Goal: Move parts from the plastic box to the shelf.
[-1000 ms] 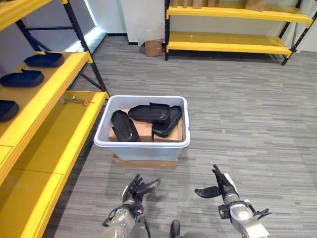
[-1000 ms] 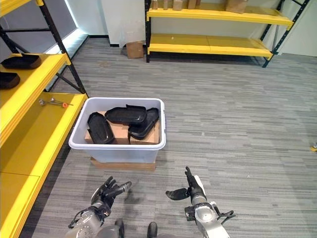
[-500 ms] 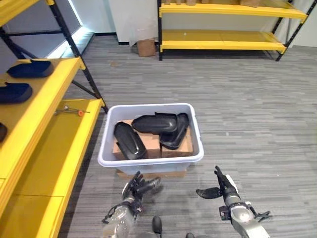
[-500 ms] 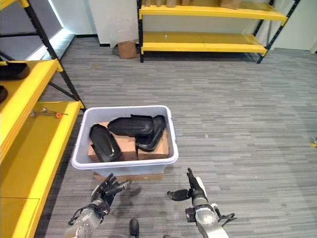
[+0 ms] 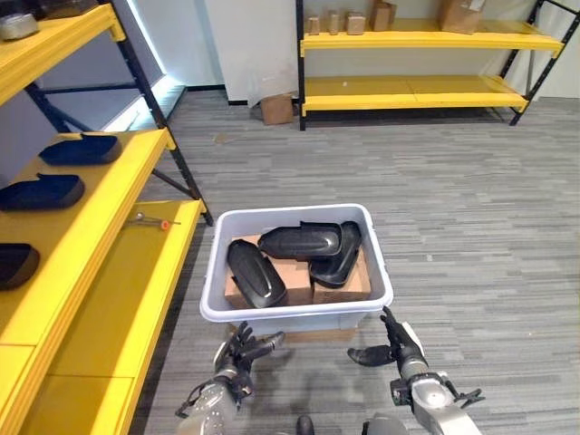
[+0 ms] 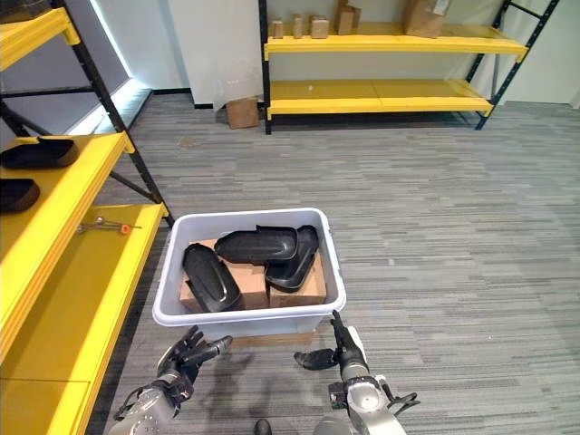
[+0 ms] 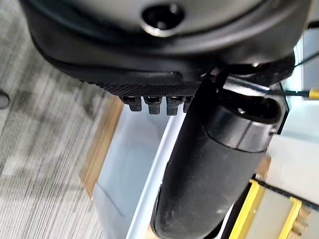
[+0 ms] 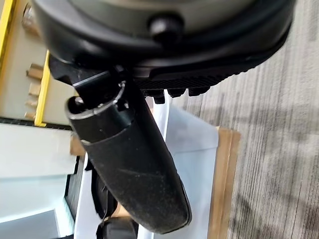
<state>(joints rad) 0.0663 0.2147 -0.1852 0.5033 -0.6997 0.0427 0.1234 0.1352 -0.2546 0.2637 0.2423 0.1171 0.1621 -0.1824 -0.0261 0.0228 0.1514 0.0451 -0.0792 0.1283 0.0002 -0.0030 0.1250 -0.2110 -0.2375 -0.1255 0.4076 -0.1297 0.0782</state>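
Black parts [image 5: 299, 242] are seen piled on cardboard inside the plastic box [image 5: 297, 314], which is set on the floor just beside the yellow shelf [image 5: 100, 263]. More black parts [image 5: 43, 191] are laid on the shelf's upper level. The left hand [image 5: 237, 349] and the right hand [image 5: 396, 343] are held low, near the box's front wall, fingers loosely spread, with nothing grasped.

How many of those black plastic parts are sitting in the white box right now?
3 in the plastic box: one part at the left, one across the back, one at the right, lying on cardboard. More may be hidden beneath.
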